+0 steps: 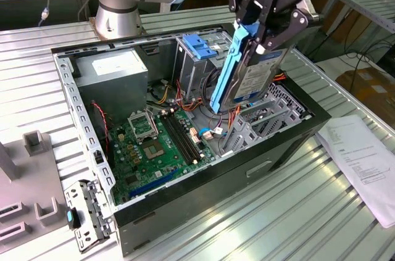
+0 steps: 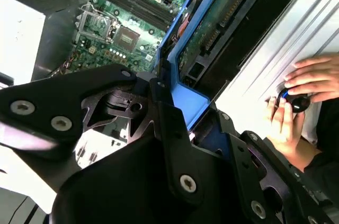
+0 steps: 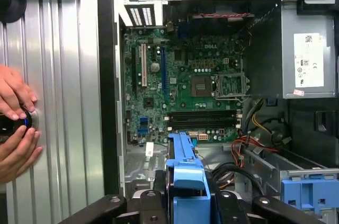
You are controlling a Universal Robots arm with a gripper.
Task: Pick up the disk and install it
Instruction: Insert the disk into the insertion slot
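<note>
While hanging over open computer case [image 1: 203,190], holds disk [image 1: 254,79] clamped edge-on in gripper [image 1: 265,36]. Has it tilted, lower end near motherboard [image 1: 154,144], beside drive cage [image 1: 194,66] on the exterior view's right.

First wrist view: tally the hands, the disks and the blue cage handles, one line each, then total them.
hands: 2
disk: 1
blue cage handle: 1
Total: 4
</note>
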